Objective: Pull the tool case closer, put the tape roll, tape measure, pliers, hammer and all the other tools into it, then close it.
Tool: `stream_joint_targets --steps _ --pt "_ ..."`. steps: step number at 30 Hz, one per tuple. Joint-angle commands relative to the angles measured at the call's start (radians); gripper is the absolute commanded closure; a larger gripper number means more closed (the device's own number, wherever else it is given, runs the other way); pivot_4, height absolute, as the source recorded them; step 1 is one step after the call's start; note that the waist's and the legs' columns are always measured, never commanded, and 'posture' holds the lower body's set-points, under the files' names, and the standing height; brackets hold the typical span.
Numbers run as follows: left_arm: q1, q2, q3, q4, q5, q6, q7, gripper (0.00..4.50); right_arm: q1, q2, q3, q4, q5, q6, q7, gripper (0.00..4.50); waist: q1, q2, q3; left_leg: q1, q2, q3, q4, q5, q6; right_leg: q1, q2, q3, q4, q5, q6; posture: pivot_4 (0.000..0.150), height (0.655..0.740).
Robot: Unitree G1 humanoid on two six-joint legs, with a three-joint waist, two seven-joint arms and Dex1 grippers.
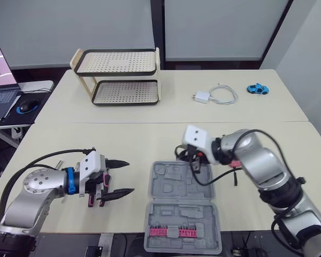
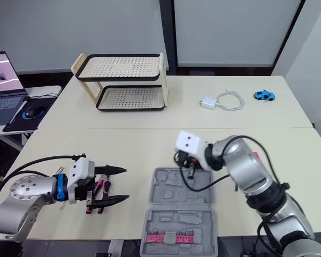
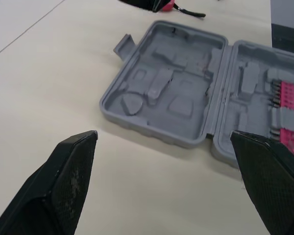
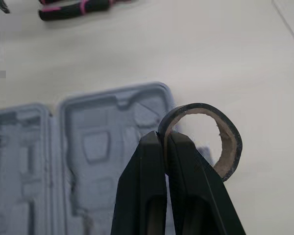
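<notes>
The grey tool case (image 1: pixel 177 188) lies open near the table's front edge, with a row of pink bits (image 1: pixel 174 232) in its near half. My right gripper (image 4: pixel 165 137) is shut on the wall of the black tape roll (image 4: pixel 210 132), holding it just above the case's far half (image 4: pixel 103 147). My left gripper (image 1: pixel 123 177) stands open to the left of the case, nothing between its fingers (image 3: pixel 68 171). Pink-handled pliers (image 2: pixel 99 194) lie on the table under it. A red-pink tool (image 1: pixel 235 163) is partly hidden behind my right forearm.
A two-tier perforated rack (image 1: pixel 120 77) stands at the back left. A white charger with its cable (image 1: pixel 214 95) and a blue toy car (image 1: pixel 257 89) lie at the back right. A laptop and a mouse (image 1: pixel 25 106) sit on a side table to the left.
</notes>
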State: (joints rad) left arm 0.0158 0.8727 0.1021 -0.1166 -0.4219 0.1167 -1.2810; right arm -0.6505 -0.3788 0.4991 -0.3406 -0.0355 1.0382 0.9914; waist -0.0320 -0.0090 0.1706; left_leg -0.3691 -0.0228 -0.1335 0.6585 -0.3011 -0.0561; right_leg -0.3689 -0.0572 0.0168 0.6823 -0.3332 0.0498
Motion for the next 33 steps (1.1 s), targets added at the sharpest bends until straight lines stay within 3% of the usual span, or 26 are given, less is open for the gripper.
stream_joint_targets --steps 1,14,33 --pt "-0.014 0.018 0.027 -0.001 -0.006 -0.031 -0.027 0.0 -0.008 0.043 0.049 0.057 0.006 -0.031 -0.064 4.44 0.0 0.0 0.0 0.0 0.0 0.0 0.0 0.0 0.0 0.0 0.0 0.0 0.0 0.0 0.0 0.15 0.74" --pt "-0.021 0.034 0.028 -0.013 -0.005 -0.025 -0.039 0.0 -0.033 0.142 0.128 0.284 0.005 -0.156 -0.135 4.44 -0.019 0.0 0.0 -0.002 0.0 0.001 0.0 0.0 0.0 -0.004 0.0 0.0 0.008 0.0 0.0 0.15 0.74" --pt "0.0 0.048 0.031 -0.043 -0.005 -0.014 -0.036 0.0 -0.046 0.202 0.157 0.361 0.001 -0.196 -0.152 4.44 -0.025 0.0 0.0 -0.002 0.0 0.0 0.0 0.0 0.0 -0.005 0.001 0.0 0.01 0.0 0.0 0.15 0.74"
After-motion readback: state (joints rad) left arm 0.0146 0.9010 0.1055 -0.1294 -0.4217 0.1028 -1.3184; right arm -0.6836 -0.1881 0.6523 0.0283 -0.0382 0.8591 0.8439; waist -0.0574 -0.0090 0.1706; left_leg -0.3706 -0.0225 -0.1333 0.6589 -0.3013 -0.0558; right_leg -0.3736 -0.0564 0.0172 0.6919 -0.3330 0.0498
